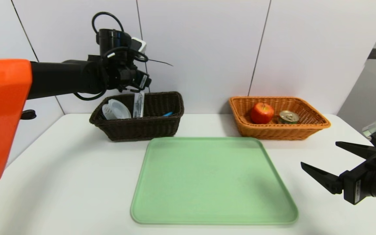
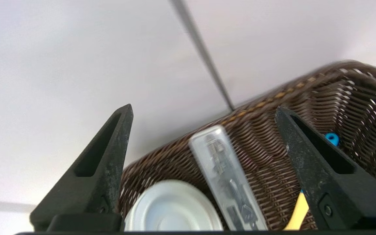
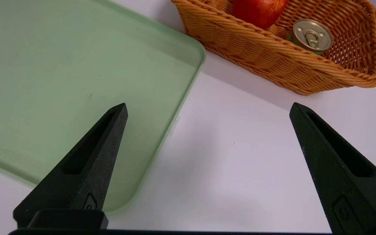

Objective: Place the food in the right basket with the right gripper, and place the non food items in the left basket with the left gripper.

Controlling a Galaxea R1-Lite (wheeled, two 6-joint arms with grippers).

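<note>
My left gripper [image 2: 203, 107] hangs open above the dark brown left basket [image 1: 142, 129], holding nothing. In that basket the grey oblong case [image 2: 227, 179] leans upright against the wall, free of both fingers. Beside it lie the white slotted cup [image 2: 171, 209] and the utensil, with its yellow head [image 2: 297, 212] and blue handle [image 1: 167, 114]. The red apple [image 1: 261, 113] and the gold-lidded tin [image 1: 288, 117] sit in the orange right basket [image 1: 273, 132]. My right gripper [image 1: 319, 153] hovers open and empty over the table's right side, in front of that basket.
A flat green tray [image 1: 212, 181] lies at the table's centre with nothing on it. The white wall stands right behind both baskets. The right gripper's fingers [image 3: 86, 169] straddle bare table next to the tray's edge [image 3: 181, 98].
</note>
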